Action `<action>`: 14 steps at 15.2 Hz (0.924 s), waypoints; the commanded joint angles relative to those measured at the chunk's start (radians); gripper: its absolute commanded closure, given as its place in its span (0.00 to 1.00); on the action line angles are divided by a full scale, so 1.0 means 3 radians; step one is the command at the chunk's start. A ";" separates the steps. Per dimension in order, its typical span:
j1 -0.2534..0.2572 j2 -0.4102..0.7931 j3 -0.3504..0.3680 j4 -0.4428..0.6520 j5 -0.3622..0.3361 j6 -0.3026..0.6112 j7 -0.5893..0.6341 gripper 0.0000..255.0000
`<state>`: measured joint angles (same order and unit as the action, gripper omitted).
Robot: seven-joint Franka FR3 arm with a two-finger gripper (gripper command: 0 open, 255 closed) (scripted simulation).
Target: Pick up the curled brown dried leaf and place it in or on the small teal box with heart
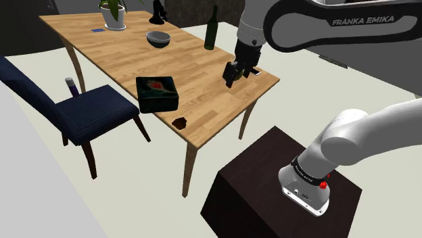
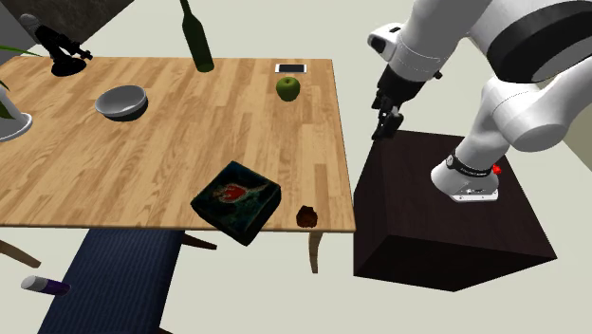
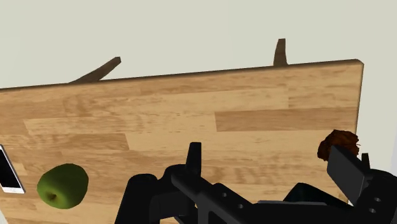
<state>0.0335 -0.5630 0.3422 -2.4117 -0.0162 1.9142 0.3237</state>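
Gripper [image 2: 382,131] spread and empty, nothing taken yet.
Second exterior view: the teal box [image 2: 237,201] rests on the surface [image 2: 190,142], the brown leaf [image 2: 305,216] just beside at its 4 o'clock. The gripper hangs at the leaf's 1 o'clock, likely poised to descend.

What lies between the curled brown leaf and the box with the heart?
Just a bare strip of the wooden table; leaf and box sit apart, clear in the shoulder and second exterior views.
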 commanded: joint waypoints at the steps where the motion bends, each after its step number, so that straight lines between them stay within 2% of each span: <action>1: -0.0023 0.0180 0.0131 0.0000 -0.0046 0.0186 0.0162 0.00; 5: -0.0090 0.0611 0.0429 0.0067 -0.0218 0.0520 0.0556 0.00; 8: -0.0163 0.0988 0.0651 0.0174 -0.0449 0.0729 0.0905 0.00; 11: -0.0229 0.1417 0.0848 0.0334 -0.0788 0.0876 0.1312 0.00; 14: -0.0239 0.1895 0.0977 0.0551 -0.1225 0.0941 0.1762 0.00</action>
<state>-0.0368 -0.0447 0.6231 -2.2698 -0.3356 2.1897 0.8037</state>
